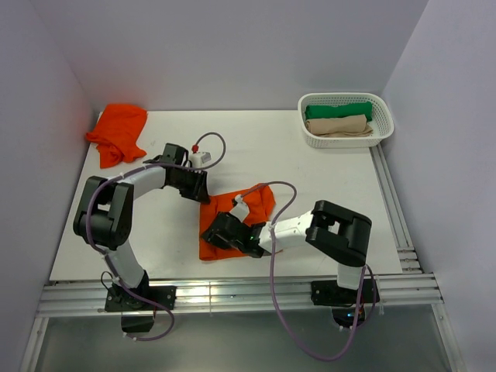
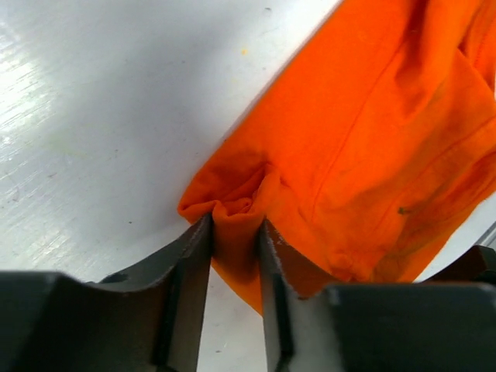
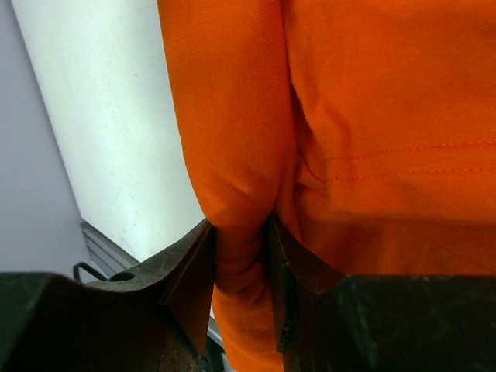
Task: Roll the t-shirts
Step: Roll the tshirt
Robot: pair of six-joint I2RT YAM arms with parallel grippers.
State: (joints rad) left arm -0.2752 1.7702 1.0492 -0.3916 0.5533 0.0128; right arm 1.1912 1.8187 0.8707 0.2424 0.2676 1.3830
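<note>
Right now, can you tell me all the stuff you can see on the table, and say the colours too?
orange t-shirt in the middle: one, bright orange, centre of the table, pinched by both claws
crumpled orange t-shirt: one, bright orange, far left corner
basket: one, white mesh, far right corner
green cloth: one, green, folded in the basket
tan cloth: one, beige, in the basket beside the green one
table: one, white
left claw: one, dark, closed on the shirt's corner
right claw: one, dark, closed on a shirt fold
</note>
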